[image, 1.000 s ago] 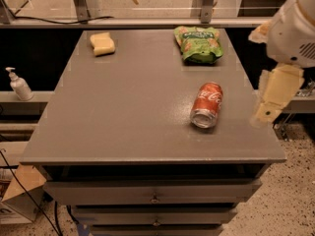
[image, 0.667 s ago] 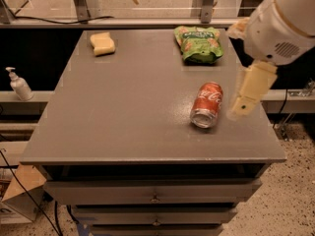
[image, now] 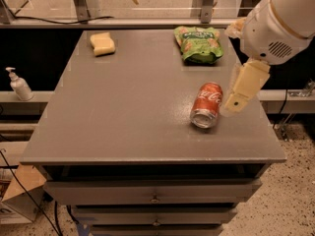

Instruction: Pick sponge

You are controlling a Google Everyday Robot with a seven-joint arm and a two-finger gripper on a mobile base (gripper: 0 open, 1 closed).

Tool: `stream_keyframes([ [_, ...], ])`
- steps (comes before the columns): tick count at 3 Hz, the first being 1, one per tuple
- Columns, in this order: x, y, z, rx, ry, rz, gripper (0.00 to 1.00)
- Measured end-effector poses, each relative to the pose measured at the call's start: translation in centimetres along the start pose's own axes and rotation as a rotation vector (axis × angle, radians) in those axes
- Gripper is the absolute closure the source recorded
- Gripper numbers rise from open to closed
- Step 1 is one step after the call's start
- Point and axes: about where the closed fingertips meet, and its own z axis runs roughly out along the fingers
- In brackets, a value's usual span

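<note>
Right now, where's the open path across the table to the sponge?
Bare tabletop runs from the can left to the sponge in the far-left corner. Crowded on the right: gripper beside the can, bag behind.

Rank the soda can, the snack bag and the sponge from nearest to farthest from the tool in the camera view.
The tool hangs over the right side of the table.
1. The red soda can, lying on its side just left of the tool.
2. The green snack bag, at the back of the table, right of centre.
3. The sponge, at the back left corner.
</note>
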Motion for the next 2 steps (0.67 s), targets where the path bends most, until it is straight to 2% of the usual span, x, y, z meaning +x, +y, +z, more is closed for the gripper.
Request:
stream_keyframes([
  [1, -2.8, -1.9, 2.0, 0.008, -0.073, -0.003, 0.0],
  [2, -6.1, -4.9, 4.6, 0.024, -0.167, 0.002, 0.0],
])
